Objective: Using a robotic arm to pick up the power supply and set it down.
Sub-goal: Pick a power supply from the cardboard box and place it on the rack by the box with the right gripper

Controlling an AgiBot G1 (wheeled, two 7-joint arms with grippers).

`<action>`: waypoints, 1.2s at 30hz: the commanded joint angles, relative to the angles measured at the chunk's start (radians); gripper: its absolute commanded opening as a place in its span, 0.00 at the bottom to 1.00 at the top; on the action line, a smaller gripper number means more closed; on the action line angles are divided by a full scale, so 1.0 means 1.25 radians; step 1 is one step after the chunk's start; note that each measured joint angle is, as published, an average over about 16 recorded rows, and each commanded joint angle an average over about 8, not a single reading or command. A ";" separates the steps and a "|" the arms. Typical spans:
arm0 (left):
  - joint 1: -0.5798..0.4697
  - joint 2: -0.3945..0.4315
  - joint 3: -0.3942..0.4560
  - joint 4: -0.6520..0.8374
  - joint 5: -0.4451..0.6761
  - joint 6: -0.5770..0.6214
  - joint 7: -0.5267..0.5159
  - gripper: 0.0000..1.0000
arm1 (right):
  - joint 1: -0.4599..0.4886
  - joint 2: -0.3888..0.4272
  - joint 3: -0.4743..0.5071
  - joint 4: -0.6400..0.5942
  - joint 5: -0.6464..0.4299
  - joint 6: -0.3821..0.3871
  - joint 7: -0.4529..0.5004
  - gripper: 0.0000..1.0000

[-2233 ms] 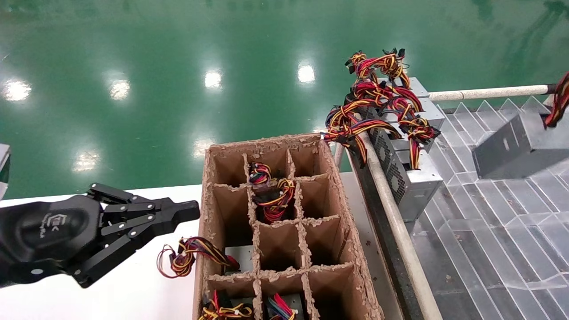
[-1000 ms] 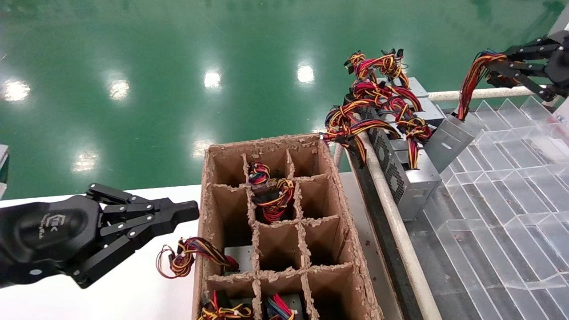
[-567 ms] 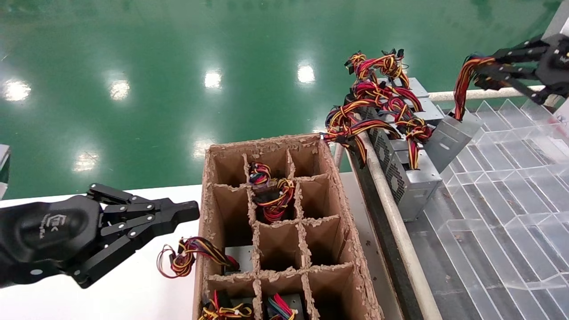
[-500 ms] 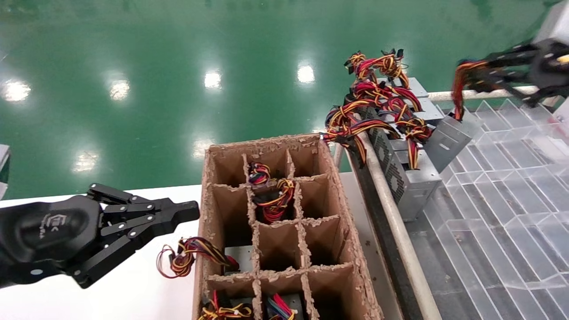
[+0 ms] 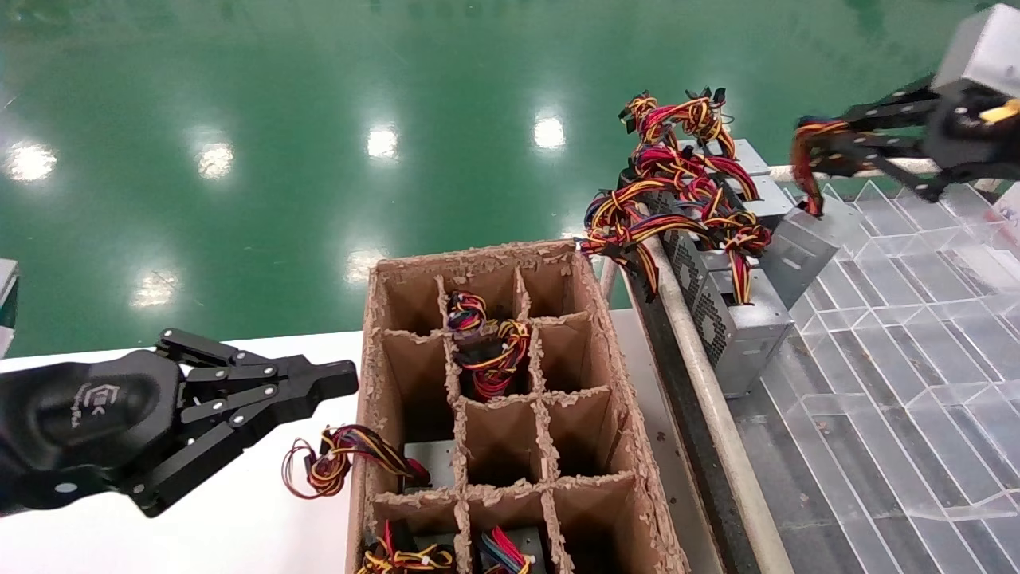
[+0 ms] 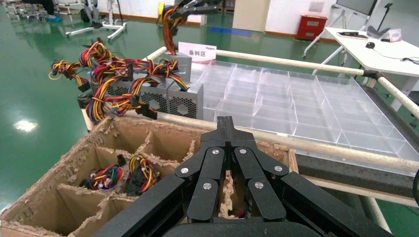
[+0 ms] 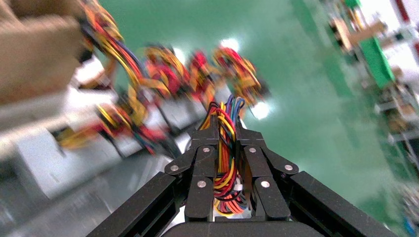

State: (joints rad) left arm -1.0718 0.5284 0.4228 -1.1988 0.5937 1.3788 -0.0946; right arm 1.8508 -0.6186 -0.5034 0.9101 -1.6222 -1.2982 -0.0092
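At the far right of the head view, the robotic arm's black right gripper (image 5: 806, 150) is shut on the power supply's red, yellow and orange wire bundle (image 5: 803, 167). The silver-grey power supply (image 5: 801, 247) hangs tilted from those wires, its lower end on the clear tray and leaning against the row of similar units. The right wrist view shows the wire bundle (image 7: 225, 163) clamped between the fingers of the right gripper (image 7: 225, 123). My left gripper (image 5: 347, 377) is shut with nothing in it, parked over the white table left of the cardboard box.
A divided cardboard box (image 5: 606, 351) holds several other supplies, with one wire loop (image 5: 335, 462) hanging over its left side. More supplies (image 5: 733, 319) stand in a row behind a white rail (image 5: 701, 383). The clear compartment tray (image 5: 900, 359) spreads to the right.
The right gripper has swung left and down with the wire bundle. The power supply went from hanging in the air to leaning against the row. The left arm has not moved.
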 commanded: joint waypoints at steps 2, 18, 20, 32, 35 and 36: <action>0.000 0.000 0.000 0.000 0.000 0.000 0.000 0.00 | 0.003 0.019 0.003 0.013 -0.012 0.009 0.013 0.00; 0.000 0.000 0.000 0.000 0.000 0.000 0.000 0.00 | 0.002 0.132 0.023 0.142 -0.001 -0.037 0.084 0.00; 0.000 0.000 0.000 0.000 0.000 0.000 0.000 0.00 | -0.005 0.129 0.022 0.140 -0.002 -0.030 0.084 0.00; 0.000 0.000 0.000 0.000 0.000 0.000 0.000 0.00 | -0.037 0.070 0.014 0.078 0.008 0.014 0.054 0.00; 0.000 0.000 0.000 0.000 0.000 0.000 0.000 0.00 | -0.036 0.062 0.014 0.066 0.003 0.025 0.051 0.00; 0.000 0.000 0.000 0.000 0.000 0.000 0.000 0.00 | -0.036 0.060 0.014 0.062 0.001 0.030 0.052 0.00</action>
State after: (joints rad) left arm -1.0718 0.5284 0.4228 -1.1988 0.5937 1.3788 -0.0946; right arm 1.8053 -0.5412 -0.4851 0.9887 -1.6193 -1.2612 0.0609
